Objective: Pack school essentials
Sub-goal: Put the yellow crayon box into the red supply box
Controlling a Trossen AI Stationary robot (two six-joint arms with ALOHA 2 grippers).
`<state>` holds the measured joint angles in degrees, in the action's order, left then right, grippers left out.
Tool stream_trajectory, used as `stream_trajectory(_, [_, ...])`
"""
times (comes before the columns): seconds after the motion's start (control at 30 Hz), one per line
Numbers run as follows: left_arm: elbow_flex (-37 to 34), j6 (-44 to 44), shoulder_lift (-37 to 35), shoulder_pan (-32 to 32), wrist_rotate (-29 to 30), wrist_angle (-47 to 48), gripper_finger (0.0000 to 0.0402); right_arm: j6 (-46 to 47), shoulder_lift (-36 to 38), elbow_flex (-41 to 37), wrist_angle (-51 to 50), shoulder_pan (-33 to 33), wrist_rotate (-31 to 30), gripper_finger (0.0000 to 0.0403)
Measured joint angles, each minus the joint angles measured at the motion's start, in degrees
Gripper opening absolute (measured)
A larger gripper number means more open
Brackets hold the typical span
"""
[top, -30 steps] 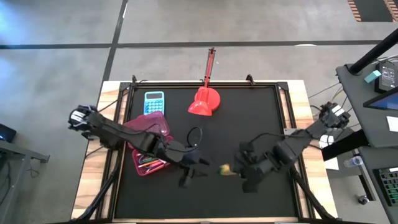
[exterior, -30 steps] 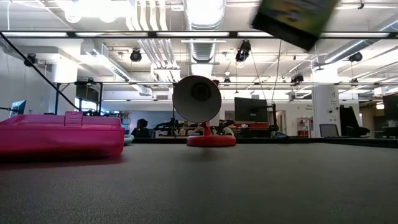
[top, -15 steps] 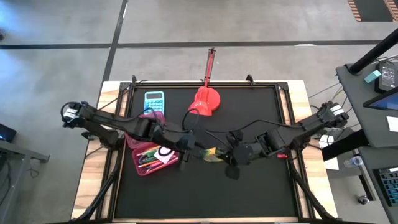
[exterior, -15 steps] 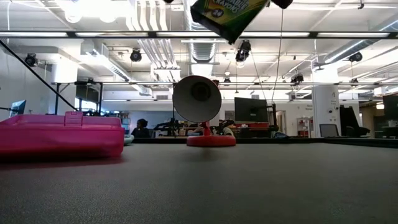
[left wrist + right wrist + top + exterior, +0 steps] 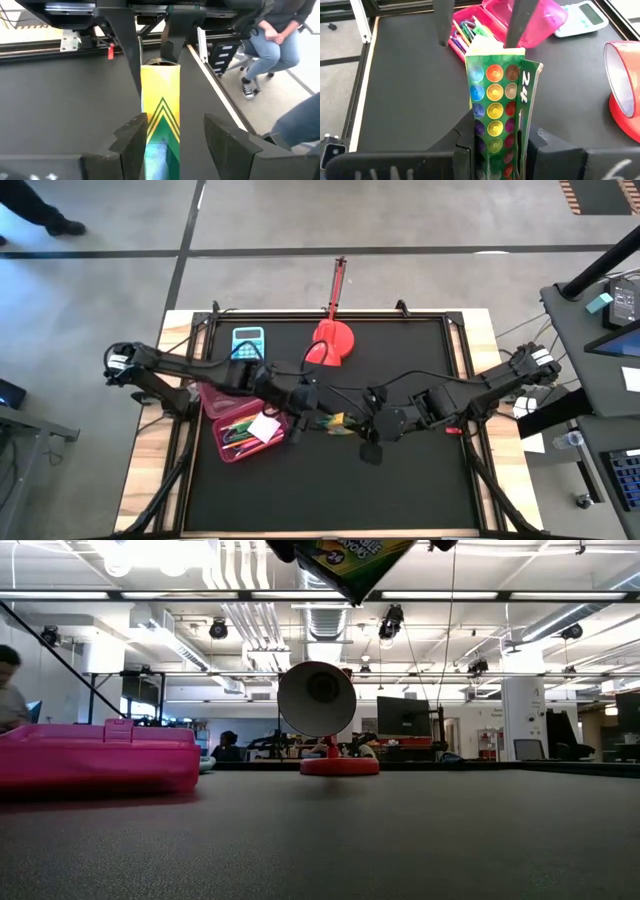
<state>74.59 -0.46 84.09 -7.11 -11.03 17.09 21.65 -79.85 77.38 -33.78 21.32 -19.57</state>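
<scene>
The green-yellow crayon box (image 5: 335, 422) hangs in the air over the table's middle, between both grippers, and shows at the top of the low view (image 5: 345, 560). My right gripper (image 5: 500, 132) is shut on one end of it. My left gripper (image 5: 175, 122) is open, with a finger on either side of the box's other end (image 5: 160, 100). Whether a finger touches it, I cannot tell. The open pink case (image 5: 225, 448) lies left of them, with coloured pens (image 5: 238, 432) and the white square (image 5: 263, 428) inside. My right gripper pinches the crayon box between its two fingers at the end nearest it (image 5: 495, 135). The fingers (image 5: 462, 145) come level from the table's right and lie along the box. The box is lifted clear of the table and shows tilted in the low view.
The red scoop-shaped object (image 5: 330, 345) stands at the far middle, with its long handle (image 5: 338, 285) reaching past the far edge. The light-blue calculator (image 5: 248, 340) lies far left, behind the case's lid (image 5: 225, 392). A seated person (image 5: 272, 35) is beyond the table.
My right gripper has carried the crayon box toward the table's left and far edge, toward my left gripper, and a little higher. My left gripper has moved toward the far edge and now has its fingers on either side of the box's free end.
</scene>
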Motion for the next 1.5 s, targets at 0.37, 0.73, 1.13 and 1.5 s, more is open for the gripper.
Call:
stream_trajectory(0.37, [0.0, 2.37, 0.12, 1.37, 0.21, -2.08, 0.018, -1.91, -0.02, 0.0, 1.13, -1.13, -0.84, 0.007])
stream_trajectory(0.73, [0.0, 2.08, 0.14, 1.53, 2.35, -2.64, 0.018, -5.25, -0.02, 0.0, 5.39, -1.62, -1.55, 0.007])
stream_trajectory(1.13, [0.0, 0.78, 0.16, 1.55, 2.98, -2.5, 0.0123, -5.64, 0.52, -0.02, 6.65, -1.64, -1.7, 0.007])
stream_trajectory(1.5, [0.0, 0.62, 0.16, 1.66, 3.05, -2.54, 0.0052, -1.63, 0.78, -0.02, 6.73, -1.65, -1.36, 0.0103])
